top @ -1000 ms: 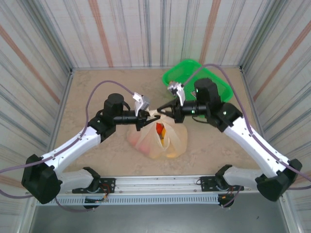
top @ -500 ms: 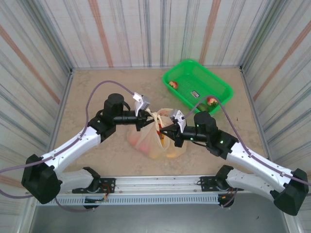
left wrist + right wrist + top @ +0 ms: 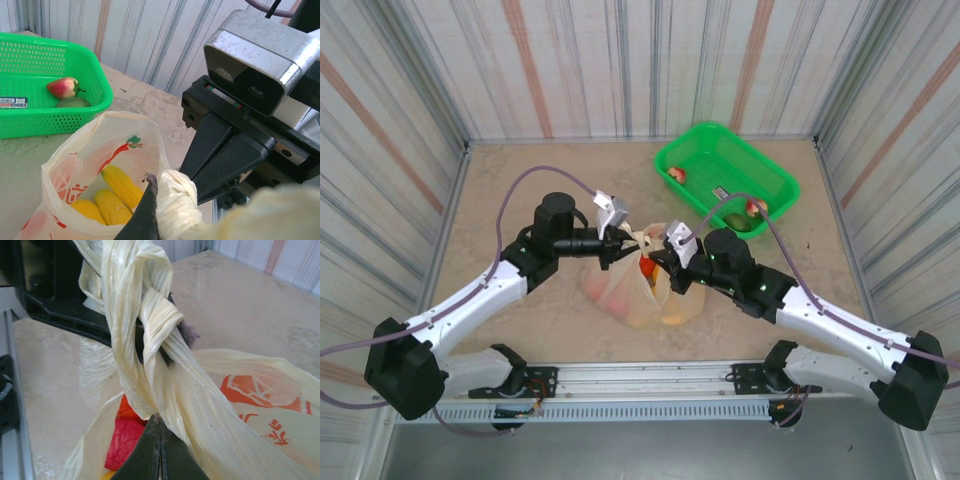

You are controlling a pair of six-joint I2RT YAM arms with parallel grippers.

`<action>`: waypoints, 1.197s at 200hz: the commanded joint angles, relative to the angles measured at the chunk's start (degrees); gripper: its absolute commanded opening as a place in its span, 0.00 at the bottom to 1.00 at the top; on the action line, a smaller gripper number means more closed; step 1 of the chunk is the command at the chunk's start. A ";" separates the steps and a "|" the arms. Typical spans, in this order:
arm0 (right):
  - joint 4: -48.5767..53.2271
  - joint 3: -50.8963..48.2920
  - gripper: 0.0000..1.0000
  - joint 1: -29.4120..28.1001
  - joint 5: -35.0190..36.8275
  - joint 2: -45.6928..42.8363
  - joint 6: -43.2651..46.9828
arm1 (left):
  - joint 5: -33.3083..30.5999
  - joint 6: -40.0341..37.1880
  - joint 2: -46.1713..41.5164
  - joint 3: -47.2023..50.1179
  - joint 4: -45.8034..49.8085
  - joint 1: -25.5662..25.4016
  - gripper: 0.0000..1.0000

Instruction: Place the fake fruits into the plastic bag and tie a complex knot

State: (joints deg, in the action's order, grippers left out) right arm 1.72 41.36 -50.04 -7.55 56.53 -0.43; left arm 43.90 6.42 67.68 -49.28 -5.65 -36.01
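**Fingers clenched on both arms, meeting at the knot point(image 3: 642, 238) of the plastic bag point(image 3: 650, 300)**

Left gripper point(image 3: 628, 240) is clamped on the bag's twisted handles and holds them up above the bag. In its wrist view we see one dark fingertip point(image 3: 144, 220) right against the cream twist. The right gripper point(image 3: 653, 268) has its fingers point(image 3: 159, 455) pressed tip to tip under a handle strand and touching it. We cannot tell whether any film is caught between them.

Writing:
- A white sticker point(image 3: 12, 101) lies in the green basket point(image 3: 770, 170). Its print is too small for us to read.
- The bag carries orange fruit-slice print and red characters point(image 3: 272, 432) that we can't make out.

Per view:
- **Top:** the bag sits on the table point(image 3: 520, 180) between the arms. The basket is at far right, close to it, and holds two apples point(image 3: 676, 173) and a dark green fruit point(image 3: 735, 221).
- **Left wrist:** we see yellow bananas point(image 3: 117, 187) through the bag's open mouth. The right gripper's black fingers and silver camera housing point(image 3: 255, 65) are just beyond the twist.
- **Right wrist:** a red fruit point(image 3: 127, 437) shows at the bag mouth. The left gripper's black body is behind the twist.

Surroundings:
- The tabletop is beige and mottled, like stone.
- The walls point(image 3: 620, 60) are grey-striped panels with reddish-brown lines.
- An aluminium rail point(image 3: 640, 385) runs along the near edge.
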 commanded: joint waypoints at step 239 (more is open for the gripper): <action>-1.19 1.84 0.00 -0.22 0.53 2.40 -0.03 | -12.41 -6.79 -1.89 -10.62 20.37 -2.26 0.65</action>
State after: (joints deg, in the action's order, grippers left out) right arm 1.08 41.80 -49.82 -5.93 58.13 0.47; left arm 29.63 -1.08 64.58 -59.05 16.75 -39.07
